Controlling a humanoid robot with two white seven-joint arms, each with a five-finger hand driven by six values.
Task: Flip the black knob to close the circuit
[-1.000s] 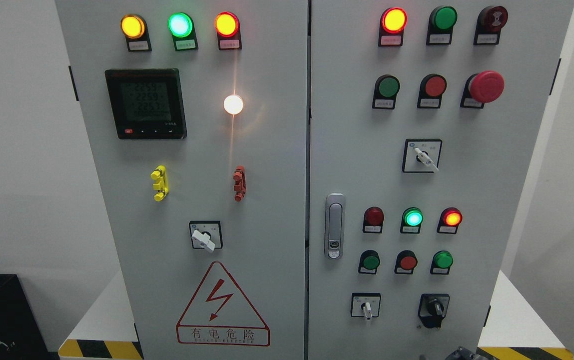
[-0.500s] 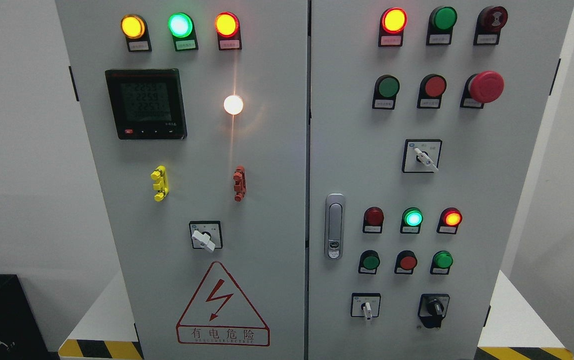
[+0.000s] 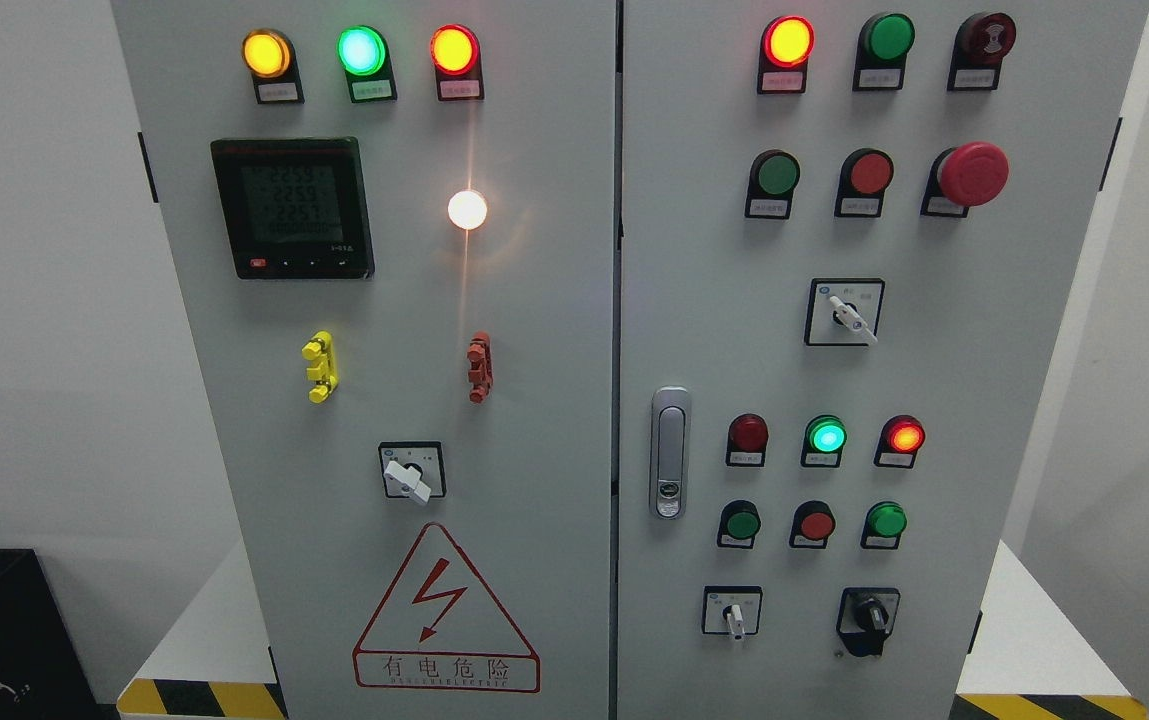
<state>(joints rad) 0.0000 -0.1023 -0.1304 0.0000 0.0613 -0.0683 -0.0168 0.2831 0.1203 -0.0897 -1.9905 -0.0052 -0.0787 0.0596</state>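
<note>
Standing upright against a pale wall, a grey cabinet (image 3: 554, 300) with two doors is being seen head-on, and no robot hand is being shown, so whether either is released, clenched or grasping cannot be told. Nearest the bottom edge, the black knob (image 3: 871, 612) is being seen at the lower right of the right door, its pointer angled up and to the left, with nothing touching it. Just beside it on the left, a small white-levered switch (image 3: 733, 612) is being displayed. On the left door, a red-bordered warning triangle (image 3: 444, 610) is being shown. Higher, a silver door handle (image 3: 670, 452) is being seen near the seam. Farther up, a red mushroom button (image 3: 972, 173) and a dark meter screen (image 3: 292, 206) are being shown, with lit lamps along the top.
</note>
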